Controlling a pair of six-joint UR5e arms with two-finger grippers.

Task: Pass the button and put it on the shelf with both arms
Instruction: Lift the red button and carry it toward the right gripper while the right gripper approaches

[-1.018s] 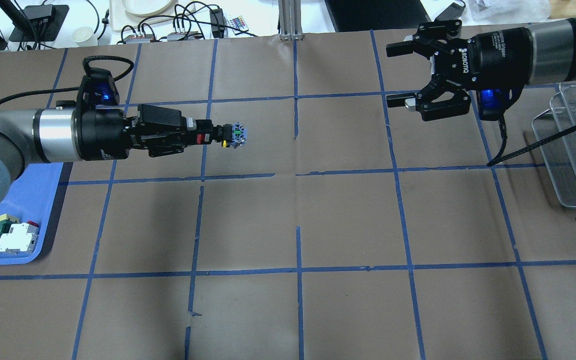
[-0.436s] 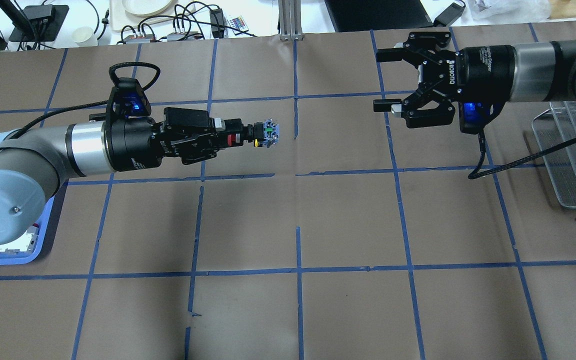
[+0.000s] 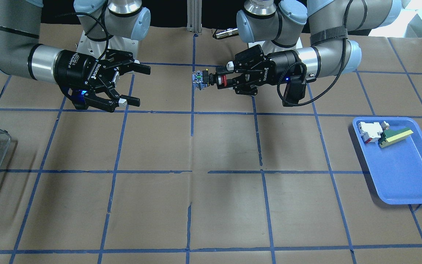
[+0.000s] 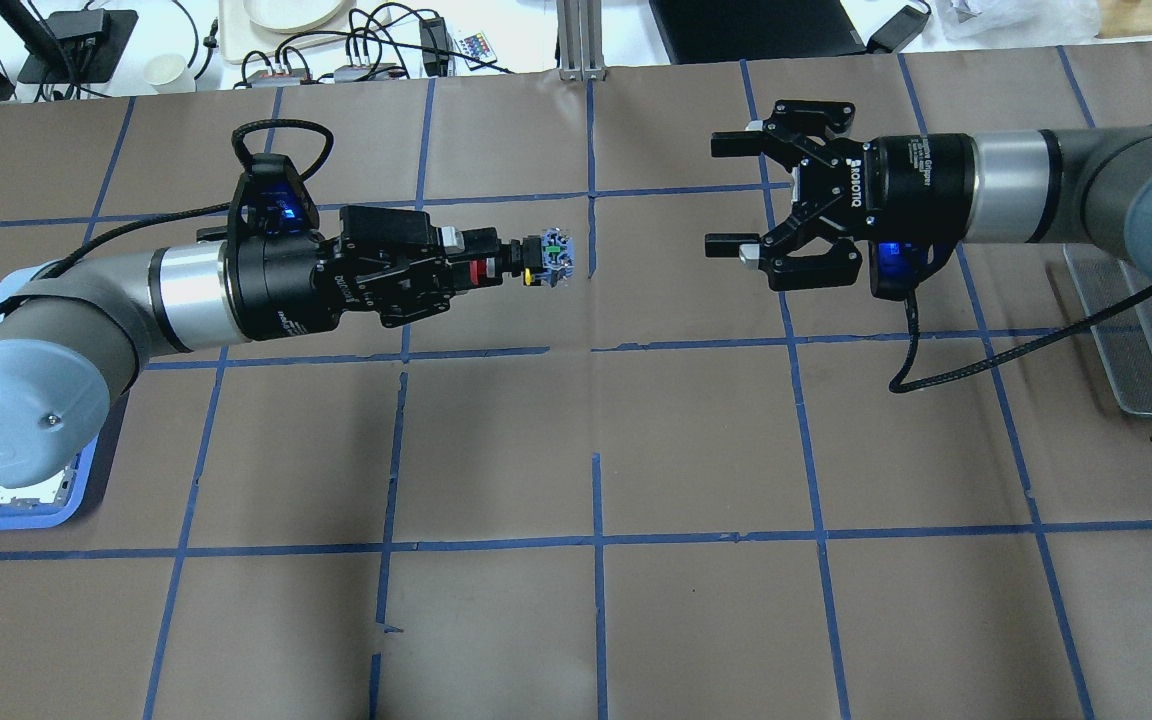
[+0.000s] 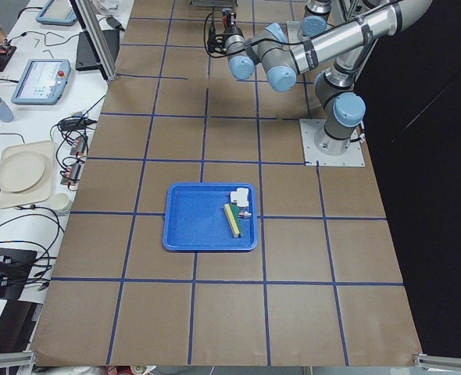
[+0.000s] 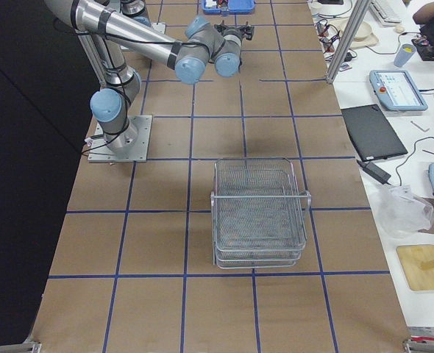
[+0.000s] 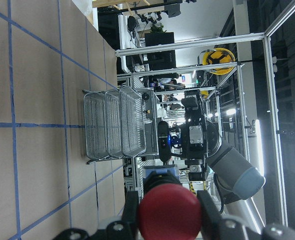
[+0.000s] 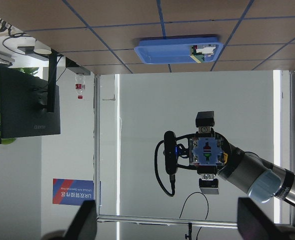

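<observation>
My left gripper (image 4: pixel 484 268) is shut on the button (image 4: pixel 541 261), holding it by its red cap (image 7: pixel 170 212) above the table's middle. The button's black body and blue end point at the right gripper. It also shows in the front view (image 3: pixel 202 79), held by the left gripper (image 3: pixel 222 80), and in the right wrist view (image 8: pixel 207 151). My right gripper (image 4: pixel 718 195) is open and empty, facing the button with a clear gap between them; it also shows in the front view (image 3: pixel 142 85). The wire-mesh shelf (image 4: pixel 1151 300) stands at the table's right end.
A blue tray (image 3: pixel 398 176) at the left end holds a white-and-red switch block (image 3: pixel 369 131) and a green-and-yellow piece (image 3: pixel 396 136). The brown table surface carries a blue tape grid. Cables and devices lie beyond the far edge (image 4: pixel 336 50). The shelf also shows in the right side view (image 6: pixel 260 213).
My left gripper has carried the button rightwards towards the table's middle. My right gripper has moved left and a little nearer, staying open. The gap between them has shrunk.
</observation>
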